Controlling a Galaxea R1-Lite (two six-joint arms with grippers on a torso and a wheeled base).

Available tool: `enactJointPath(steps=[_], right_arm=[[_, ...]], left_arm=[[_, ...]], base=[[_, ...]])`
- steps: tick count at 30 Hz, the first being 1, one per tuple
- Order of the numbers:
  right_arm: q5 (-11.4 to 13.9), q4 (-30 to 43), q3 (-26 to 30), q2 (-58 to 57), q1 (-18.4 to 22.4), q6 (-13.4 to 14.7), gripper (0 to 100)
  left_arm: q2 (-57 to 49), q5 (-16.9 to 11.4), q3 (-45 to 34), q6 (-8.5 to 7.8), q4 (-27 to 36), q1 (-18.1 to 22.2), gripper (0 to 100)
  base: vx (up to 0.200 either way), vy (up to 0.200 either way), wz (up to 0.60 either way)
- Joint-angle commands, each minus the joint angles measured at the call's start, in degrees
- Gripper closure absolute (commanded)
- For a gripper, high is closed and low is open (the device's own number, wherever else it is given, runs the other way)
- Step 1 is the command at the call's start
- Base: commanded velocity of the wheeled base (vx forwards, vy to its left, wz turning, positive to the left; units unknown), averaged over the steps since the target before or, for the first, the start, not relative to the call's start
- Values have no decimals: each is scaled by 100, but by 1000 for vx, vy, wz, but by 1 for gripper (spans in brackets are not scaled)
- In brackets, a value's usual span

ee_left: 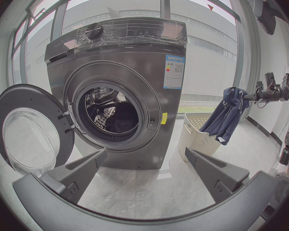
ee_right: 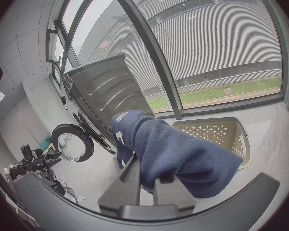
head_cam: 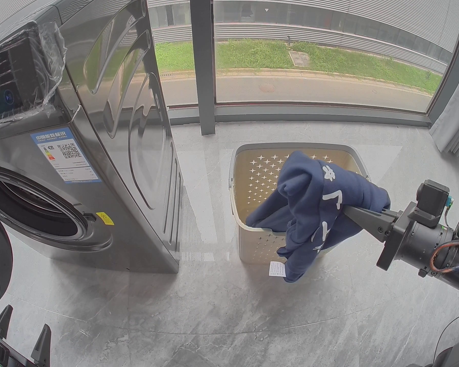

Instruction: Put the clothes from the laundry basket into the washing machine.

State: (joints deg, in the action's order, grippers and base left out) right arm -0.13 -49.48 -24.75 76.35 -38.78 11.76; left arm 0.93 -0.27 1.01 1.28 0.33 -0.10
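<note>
Garment: you have one dark navy sweatshirt (head_cam: 316, 205) of thick knit, with white printed marks on the cloth. A small white tag (head_cam: 277, 269) dangles at its lowest fold. It hangs bunched and creased, not spread out.

Grip: your right gripper (head_cam: 349, 210) is clenched on the sweatshirt, pinching a fold on the side of the bundle nearest the arm. In the right wrist view the cloth drapes over both fingers and hides one tip.

Position: the sweatshirt hangs from the right gripper, lifted over the near right corner of the laundry basket (head_cam: 255, 245). One part trails down inside the basket. Another drapes over the front rim and hangs outside the front wall, above the floor (head_cam: 214, 312). You cannot tell whether the trailing part touches the basket's bottom.

Left side: your left gripper (ee_left: 144, 153) is held well above the floor with its fingers spread wide, holding nothing. It faces the washing machine (ee_left: 118, 64) and is well apart from the sweatshirt.

Washing machine: it stands to the left of the basket with its round door (ee_left: 32, 129) swung wide open. Something dark lies in the drum (ee_left: 99, 103); you cannot tell what it is.
</note>
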Motion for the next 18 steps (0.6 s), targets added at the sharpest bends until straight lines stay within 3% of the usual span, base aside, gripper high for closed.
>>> enactJointPath(steps=[1, 18], right_arm=[[-13, 0, 40, -138, 28, -7, 100], [5, -18, 5, -129, 81, -34, 100]], left_arm=[[-84, 9, -84, 4, 2, 1, 0], [-84, -8, -84, -14, 11, -8, 0]], base=[[-200, 0, 0], [-200, 0, 0]])
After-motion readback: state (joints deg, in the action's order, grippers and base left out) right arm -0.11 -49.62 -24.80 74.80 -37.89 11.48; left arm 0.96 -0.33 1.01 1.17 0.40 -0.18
